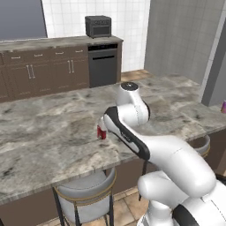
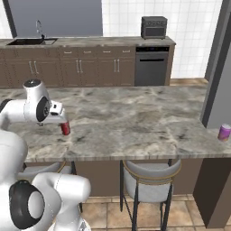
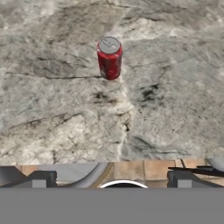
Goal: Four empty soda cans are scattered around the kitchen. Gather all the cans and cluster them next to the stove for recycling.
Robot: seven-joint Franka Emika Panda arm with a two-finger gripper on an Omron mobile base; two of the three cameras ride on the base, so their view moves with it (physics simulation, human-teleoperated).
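the gripper (image 3: 112,177) is hanging spread and empty above the red can (image 3: 109,57) standing near the island's front edge, the pink-purple can (image 2: 224,132) apparently sitting far right, nothing gathered yet.

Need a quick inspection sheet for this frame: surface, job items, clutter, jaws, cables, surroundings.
Surface: marble island counter, bare apart from the cans.
Job's things: red can upright near the counter's front edge; pink-purple can upright at the counter's far right end. No stove seen.
Clutter: nothing seen.
Grippers: gripper open, above the counter edge, pointed at the red can, apart from it and holding nothing.
Cables: nothing seen.
Surroundings: two stools under the counter; back counter with brown cabinets, sink, dark built-in appliance and a black countertop oven.
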